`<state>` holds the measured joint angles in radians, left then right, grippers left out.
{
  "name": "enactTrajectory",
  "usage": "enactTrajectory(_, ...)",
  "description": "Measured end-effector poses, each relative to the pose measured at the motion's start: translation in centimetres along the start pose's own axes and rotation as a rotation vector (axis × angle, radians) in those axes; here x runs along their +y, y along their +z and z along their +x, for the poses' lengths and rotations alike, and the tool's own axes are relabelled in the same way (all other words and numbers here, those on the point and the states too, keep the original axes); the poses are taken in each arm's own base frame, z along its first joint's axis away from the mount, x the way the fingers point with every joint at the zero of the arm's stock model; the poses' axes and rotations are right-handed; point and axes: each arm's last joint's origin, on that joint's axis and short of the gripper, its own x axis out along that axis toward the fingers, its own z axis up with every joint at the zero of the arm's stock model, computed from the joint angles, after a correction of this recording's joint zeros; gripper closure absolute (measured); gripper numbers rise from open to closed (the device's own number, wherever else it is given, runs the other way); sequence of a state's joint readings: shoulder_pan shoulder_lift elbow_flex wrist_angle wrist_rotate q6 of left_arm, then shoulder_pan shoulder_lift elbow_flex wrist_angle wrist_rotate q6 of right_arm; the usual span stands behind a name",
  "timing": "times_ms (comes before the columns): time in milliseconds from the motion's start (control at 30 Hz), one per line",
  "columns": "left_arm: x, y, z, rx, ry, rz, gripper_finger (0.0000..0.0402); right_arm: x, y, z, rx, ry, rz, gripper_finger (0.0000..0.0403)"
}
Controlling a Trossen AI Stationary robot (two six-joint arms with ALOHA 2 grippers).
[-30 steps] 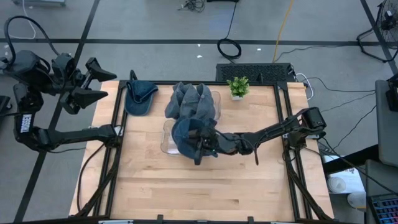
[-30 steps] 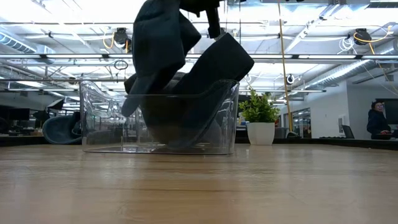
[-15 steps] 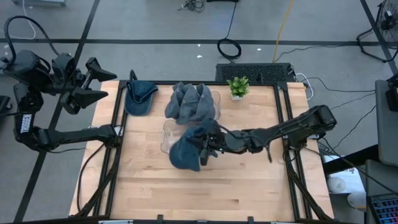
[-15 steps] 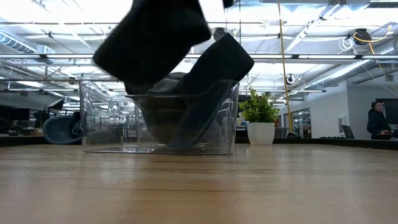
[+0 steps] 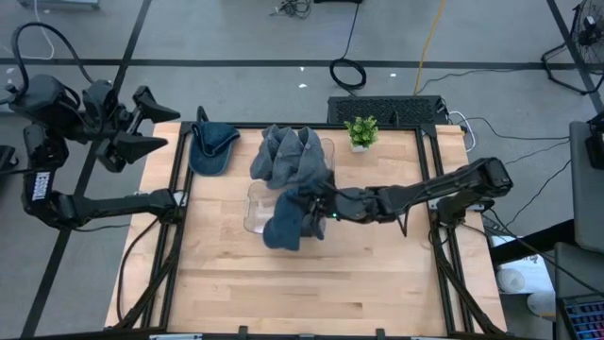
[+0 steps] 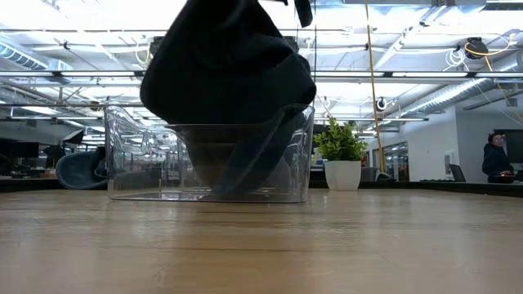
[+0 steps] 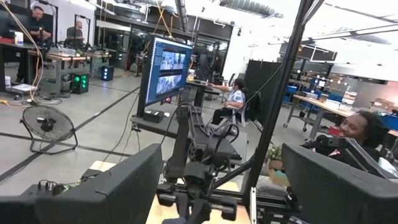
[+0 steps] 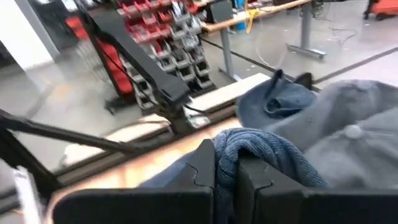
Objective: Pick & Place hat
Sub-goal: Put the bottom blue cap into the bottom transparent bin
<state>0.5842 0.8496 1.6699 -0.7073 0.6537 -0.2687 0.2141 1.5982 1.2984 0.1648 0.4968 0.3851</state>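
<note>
The right gripper (image 5: 311, 210) was clamped tight on a dark blue hat (image 5: 286, 222), its two fingers (image 8: 205, 168) pinching a fold of the cloth between them. The arm reached across the wooden table (image 5: 311, 283) from its right side, and the hat hung from the gripper above the clear plastic bin (image 6: 211, 159), drooping over the bin's front edge toward the bare wood. Seen level with the tabletop, the hat was a dark lump bulging above the bin's rim.

In the back part of the bin, a row of grey-blue hats (image 5: 290, 156) lay nested together. Another blue hat (image 5: 212, 146) sat apart from the bin at the table's back corner on the left arm's side. A small potted plant (image 5: 360, 132) stood behind the bin toward the right arm's side, near the table's rear edge.

The left gripper (image 5: 156, 120) waited well away from the bin, raised off the table past its corner, jaws spread wide and holding nothing. Beyond the table a person (image 6: 495, 159) sat at a desk.
</note>
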Motion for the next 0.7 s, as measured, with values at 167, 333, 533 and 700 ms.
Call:
enactTrajectory(167,0.0,0.0,0.0,0.003,0.0,-0.003,0.0066,-0.6,-1.6,1.0,0.082,-0.043,-0.059,0.0395)
enactTrajectory(333,0.0,0.0,0.0,0.004,0.0,-0.003,0.0066,-0.7,-2.8,2.1,0.108,-0.053,-0.117,0.0395)
enactTrajectory(533,0.0,-0.3,0.0,0.035,-0.018,-0.024,0.0066,-0.8,-3.4,2.5,0.127,-0.06,-0.156,0.0395)
enactTrajectory(700,0.0,-0.4,0.0,0.038,-0.022,-0.037,0.0066,-1.3,-5.1,2.9,0.193,-0.032,-0.155,0.0395)
